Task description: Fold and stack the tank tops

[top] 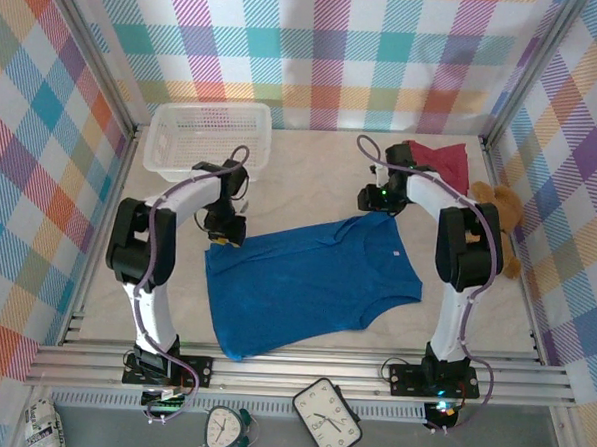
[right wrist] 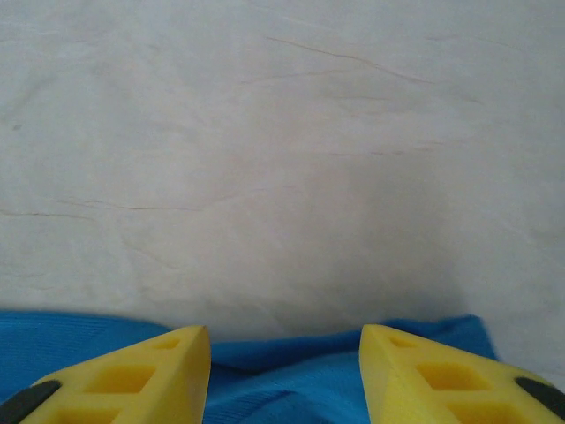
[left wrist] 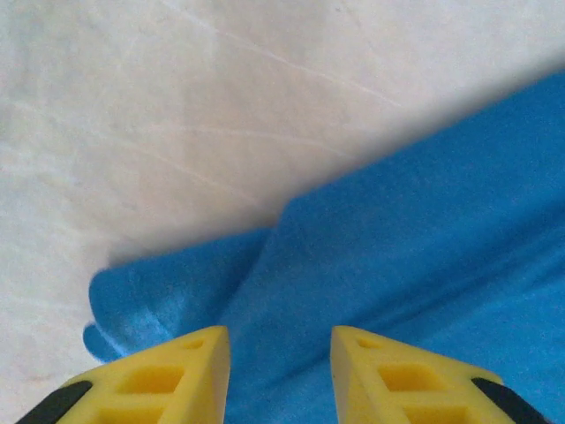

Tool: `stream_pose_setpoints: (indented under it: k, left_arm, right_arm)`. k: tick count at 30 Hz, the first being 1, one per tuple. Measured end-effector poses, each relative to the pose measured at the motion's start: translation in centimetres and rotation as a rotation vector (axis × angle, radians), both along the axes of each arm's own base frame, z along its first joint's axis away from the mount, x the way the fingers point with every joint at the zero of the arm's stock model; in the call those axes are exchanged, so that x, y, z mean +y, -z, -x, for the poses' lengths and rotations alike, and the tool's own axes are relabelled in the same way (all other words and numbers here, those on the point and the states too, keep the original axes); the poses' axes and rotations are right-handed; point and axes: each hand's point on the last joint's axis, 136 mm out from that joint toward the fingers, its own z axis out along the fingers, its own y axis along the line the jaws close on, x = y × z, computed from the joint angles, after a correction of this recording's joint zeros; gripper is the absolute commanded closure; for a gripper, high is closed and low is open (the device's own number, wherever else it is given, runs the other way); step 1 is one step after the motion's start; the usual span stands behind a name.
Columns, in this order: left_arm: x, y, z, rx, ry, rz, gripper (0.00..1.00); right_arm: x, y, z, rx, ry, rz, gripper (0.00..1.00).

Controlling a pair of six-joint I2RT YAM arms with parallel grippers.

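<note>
Top external view: blue top (top: 311,279) lies spread at centre, with a red top (top: 440,161) at 1 o'clock. As I judge it, the cloth could cling to a rising finger and drag the hem, and the curled corner at 10 o'clock could flop loose. Left gripper (top: 222,235) and right gripper (top: 372,199) stand half-parted over the blue top's far edge, gripping nothing.

One blue top (top: 306,279), one red top (top: 444,161), one basket (top: 210,108), one bear (top: 507,209) — two clocks (top: 328,417) (top: 226,428).

arms (top: 149,311): black joints, white links | cables (top: 155,246): purple-grey | claw fingers (left wrist: 177,371): yellow, black pads (left wrist: 53,405)
</note>
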Motion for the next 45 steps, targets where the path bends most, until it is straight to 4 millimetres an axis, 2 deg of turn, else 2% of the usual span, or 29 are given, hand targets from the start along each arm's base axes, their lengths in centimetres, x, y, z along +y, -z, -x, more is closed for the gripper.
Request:
stream_pose_setpoints:
  k: [4, 10, 13, 17, 23, 28, 35, 41, 45]
  left_arm:
    - [-0.2, -1.0, 0.8, -0.014, -0.015, 0.026, 0.63]
    - [0.3, 0.1, 2.7, 0.044, -0.023, 0.016, 0.62]
    - [0.3, 0.2, 2.8, 0.048, -0.023, 0.014, 0.62]
    - [0.3, 0.2, 2.8, 0.049, -0.023, 0.013, 0.62]
    - [0.7, 0.2, 2.9, 0.048, -0.022, -0.007, 0.62]
    - [1.1, 0.4, 2.9, 0.052, -0.02, -0.024, 0.62]
    - [1.1, 0.6, 2.9, 0.058, -0.019, -0.032, 0.62]
    - [1.4, 1.0, 2.9, 0.069, -0.024, -0.035, 0.62]
    - [2.3, 1.8, 3.0, 0.096, -0.041, -0.053, 0.62]
  right_arm:
    - [-0.8, 0.5, 0.0, 0.027, 0.043, 0.018, 0.54]
    - [-1.2, 2.3, 0.2, 0.09, 0.083, 0.025, 0.55]
    - [-1.5, 3.1, 0.2, 0.113, 0.1, 0.029, 0.55]
    - [-1.8, 3.0, -0.7, 0.112, 0.127, 0.031, 0.55]
    - [-2.3, 3.1, -1.0, 0.131, 0.165, 0.042, 0.57]
    - [-2.7, 2.5, -0.9, 0.108, 0.181, 0.043, 0.54]
    - [-3.8, 0.3, -1.3, 0.015, 0.057, 0.12, 0.52]
    - [-5.0, 0.5, -0.6, 0.014, -0.108, 0.197, 0.55]
    - [-4.7, 0.6, -1.4, 0.027, -0.194, 0.182, 0.56]
